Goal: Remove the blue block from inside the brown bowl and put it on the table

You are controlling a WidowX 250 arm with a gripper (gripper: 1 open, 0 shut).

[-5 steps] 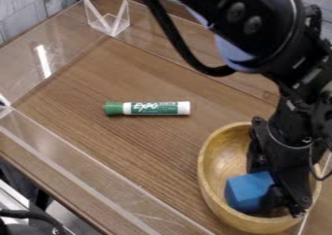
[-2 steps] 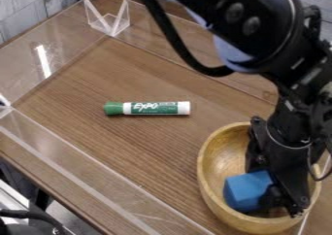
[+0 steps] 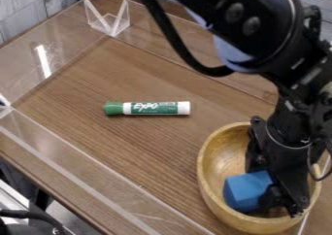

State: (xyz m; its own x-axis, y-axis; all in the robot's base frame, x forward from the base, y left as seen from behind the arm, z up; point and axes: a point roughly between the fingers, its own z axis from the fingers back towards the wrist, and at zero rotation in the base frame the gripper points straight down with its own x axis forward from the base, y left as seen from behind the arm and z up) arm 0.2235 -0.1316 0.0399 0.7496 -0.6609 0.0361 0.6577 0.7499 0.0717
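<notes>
The brown bowl [image 3: 215,159] stands on the table [image 3: 116,142] at the lower right. Inside it lies the blue block [image 3: 244,191], close to the bowl's near wall. My gripper [image 3: 270,194] reaches straight down into the bowl, and its black fingers [image 3: 285,181] are closed against the block's right side. The gripper is shut on the block, which still rests low in the bowl. The block's far right part is hidden behind the fingers.
A green-labelled marker [image 3: 147,108] lies on the tabletop left of the bowl. Low clear acrylic walls [image 3: 52,59] edge the table, with a clear corner bracket [image 3: 109,17] at the back left. The arm's black body and cables [image 3: 247,35] hang over the right side.
</notes>
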